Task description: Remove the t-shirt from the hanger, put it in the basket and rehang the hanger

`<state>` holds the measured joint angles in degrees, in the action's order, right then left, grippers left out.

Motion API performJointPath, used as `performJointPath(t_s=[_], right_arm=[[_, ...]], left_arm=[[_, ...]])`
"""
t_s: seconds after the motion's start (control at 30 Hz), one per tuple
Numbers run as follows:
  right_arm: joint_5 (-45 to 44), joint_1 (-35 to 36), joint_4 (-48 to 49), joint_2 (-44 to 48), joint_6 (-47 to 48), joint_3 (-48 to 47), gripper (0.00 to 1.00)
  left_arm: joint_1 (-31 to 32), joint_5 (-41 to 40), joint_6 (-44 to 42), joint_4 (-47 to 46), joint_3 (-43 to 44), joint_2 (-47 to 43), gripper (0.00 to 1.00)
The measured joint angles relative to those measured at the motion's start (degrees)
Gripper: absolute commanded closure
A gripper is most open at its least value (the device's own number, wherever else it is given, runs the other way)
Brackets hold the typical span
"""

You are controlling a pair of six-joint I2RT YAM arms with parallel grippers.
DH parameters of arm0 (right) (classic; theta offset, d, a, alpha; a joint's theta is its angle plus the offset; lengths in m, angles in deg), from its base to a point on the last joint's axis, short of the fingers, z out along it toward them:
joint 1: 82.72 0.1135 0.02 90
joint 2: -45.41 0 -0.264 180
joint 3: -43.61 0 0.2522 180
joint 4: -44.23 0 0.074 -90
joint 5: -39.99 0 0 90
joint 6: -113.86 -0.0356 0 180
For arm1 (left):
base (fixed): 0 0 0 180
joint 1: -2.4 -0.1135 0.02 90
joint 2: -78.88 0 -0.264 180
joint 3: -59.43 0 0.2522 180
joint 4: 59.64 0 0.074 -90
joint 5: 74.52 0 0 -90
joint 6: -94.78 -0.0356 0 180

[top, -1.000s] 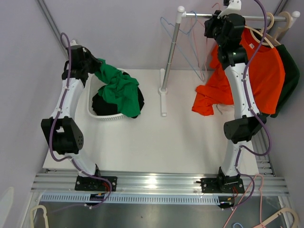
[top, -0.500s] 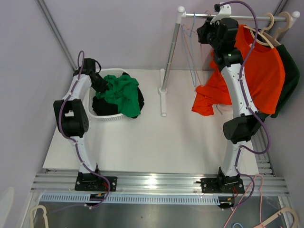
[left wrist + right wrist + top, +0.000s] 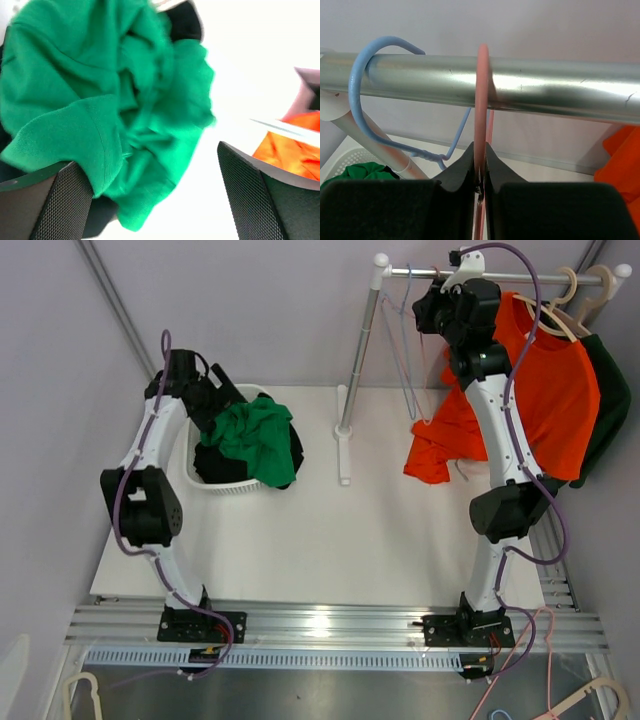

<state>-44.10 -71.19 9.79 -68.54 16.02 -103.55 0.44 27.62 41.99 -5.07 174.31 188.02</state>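
Over on your left, the left gripper (image 3: 222, 398) hangs above the far rim of the white plastic laundry basket (image 3: 192, 476). Its mesh-textured black fingers (image 3: 45, 205) are spread wide with nothing clamped between them. In the left wrist view, a fold of the crumpled green t-shirt (image 3: 255, 435) overlaps the inner edge of one finger; you cannot tell whether it touches. That t-shirt is off any hanger. It is heaped in the basket on top of a black garment (image 3: 213, 462) and spills over the rim.

Moving right, an upright silver pole (image 3: 358, 350) carries the horizontal silver metal rail (image 3: 560, 95). A thin blue wire hanger (image 3: 357, 95) is hooked over the rail. Just beside it hangs a thin pink hanger (image 3: 482, 100), also hooked on. The right gripper (image 3: 480, 187) is pinched tight on that pink hanger just under the rail.

Further right, an orange t-shirt (image 3: 560, 400) hangs on a pale wooden hanger (image 3: 562, 315), with orange cloth (image 3: 440, 455) bunched on the table below. A dark green garment (image 3: 615, 400) hangs at the far right.
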Motion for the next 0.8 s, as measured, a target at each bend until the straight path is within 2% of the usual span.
performJointPath(t_s=[0.2,0.3,0.37,0.43,0.5,0.63,0.77,0.8], right_arm=[[-0.48,0.00,-0.94,0.42,0.22,0.00,0.62],[-0.92,-0.02,-2.38,2.19,0.48,0.98,0.57],[-1.68,-0.17,-2.97,5.35,0.59,4.22,0.48],[-2.64,-0.57,-3.04,9.94,0.79,8.85,0.48],[-3.19,-1.31,-2.99,14.78,0.94,13.40,0.38],[-6.62,-5.57,-4.59,21.99,0.83,16.52,0.35],[-10.71,-13.09,-7.91,22.69,0.55,12.44,0.34],[-11.54,-15.06,-8.79,22.32,0.44,11.50,0.28]], left_arm=[[1.86,-1.44,-0.26,0.94,1.53,-10.95,0.00],[3.34,-2.56,-0.28,1.75,1.77,-15.98,0.01],[4.61,-3.04,-0.33,2.29,1.77,-18.64,0.00],[6.14,-3.56,-0.63,2.78,1.86,-20.94,0.00],[7.91,-4.39,-1.25,3.43,2.32,-22.49,0.01],[11.87,-5.97,-1.79,3.54,2.95,-24.74,0.01],[15.63,-6.47,-2.34,2.95,2.71,-27.30,0.01],[17.25,-7.10,-2.78,2.47,2.71,-28.33,0.00]])
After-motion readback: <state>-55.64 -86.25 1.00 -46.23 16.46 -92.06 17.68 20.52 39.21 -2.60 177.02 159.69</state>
